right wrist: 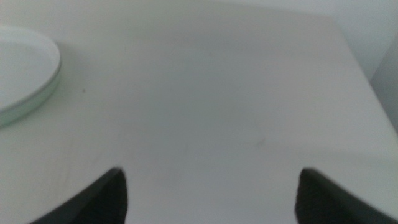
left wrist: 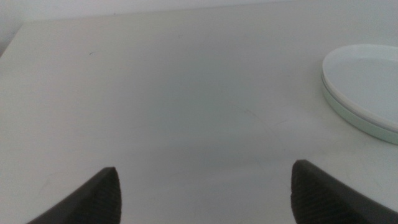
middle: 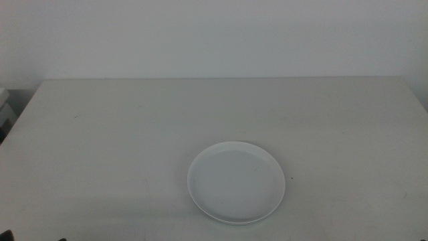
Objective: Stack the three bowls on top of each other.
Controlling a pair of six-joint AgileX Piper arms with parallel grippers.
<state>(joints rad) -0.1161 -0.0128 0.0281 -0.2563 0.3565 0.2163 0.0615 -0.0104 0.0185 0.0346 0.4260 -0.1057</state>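
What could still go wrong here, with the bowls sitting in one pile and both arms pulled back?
1. The stack may be incomplete or misjudged: the white bowl shows on top with a mint green rim beneath, but no grey-blue bowl is visible.
2. The left gripper and right gripper wait open, low over the table; a careless sweep inward could nudge the stack.

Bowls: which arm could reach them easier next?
Probably right: the stack of bowls sits slightly toward its side. Both the left gripper and right gripper wait open, well back.
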